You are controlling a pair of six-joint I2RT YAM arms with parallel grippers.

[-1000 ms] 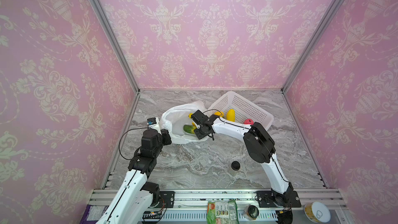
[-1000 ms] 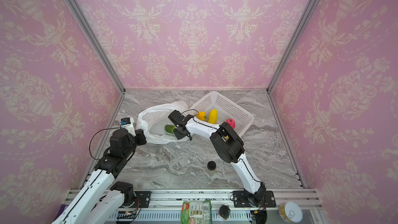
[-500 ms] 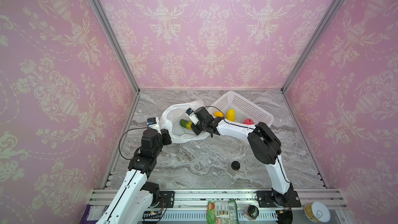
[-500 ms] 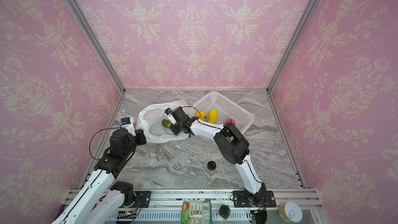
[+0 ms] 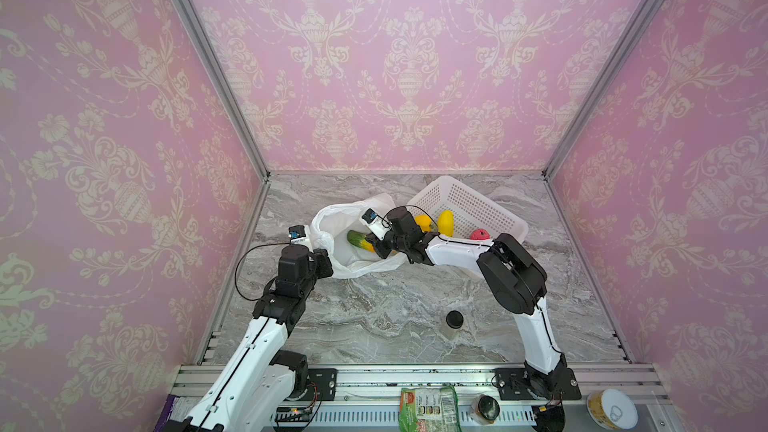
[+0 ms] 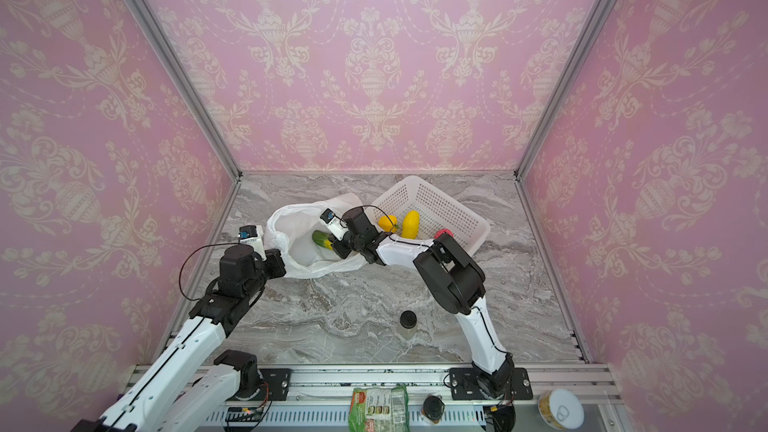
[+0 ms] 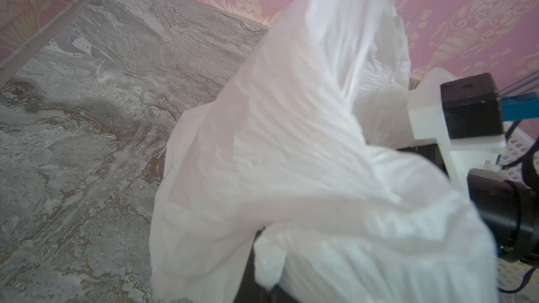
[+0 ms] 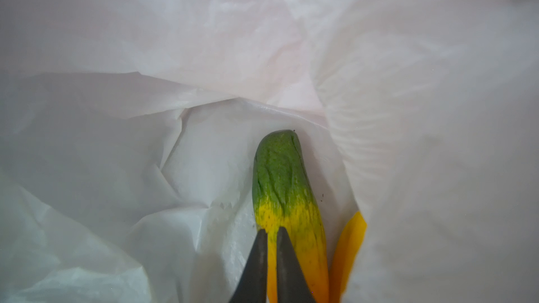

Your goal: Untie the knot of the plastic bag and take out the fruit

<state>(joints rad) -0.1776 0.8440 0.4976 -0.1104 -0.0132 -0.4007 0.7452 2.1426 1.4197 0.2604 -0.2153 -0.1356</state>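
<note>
- In both top views the plastic bag [image 5: 332, 222] lies left of centre on the tabletop [image 5: 374, 305]. Its mouth gapes, so we judge the untying done. The left pincer [image 5: 323, 260] is clamped tight on the rim nearest it, just as it was a second ago.
- In the same views the right pincer [image 5: 376, 248] has rolled its wrist and reached into that mouth, down to the green-and-yellow fruit [image 5: 359, 239]. (Two yellow pieces [image 5: 445, 221] and a pink piece [image 5: 479, 235] already sit in the basket [image 5: 469, 201], right of centre.)
- The left wrist view shows little but bag [image 7: 291, 141] draped across the frame, with that arm's pincer hidden beneath it.
- In the right wrist view the fingers [image 8: 256, 257] have drawn in to a narrow slit at the fruit's [image 8: 280, 176] yellow end, low in the frame and inside the bag.
- The fruit looks wider than that slit, so we cannot tell whether it is truly gripped. We read this as a grab just made or just missed, and only a lift would show which.
</note>
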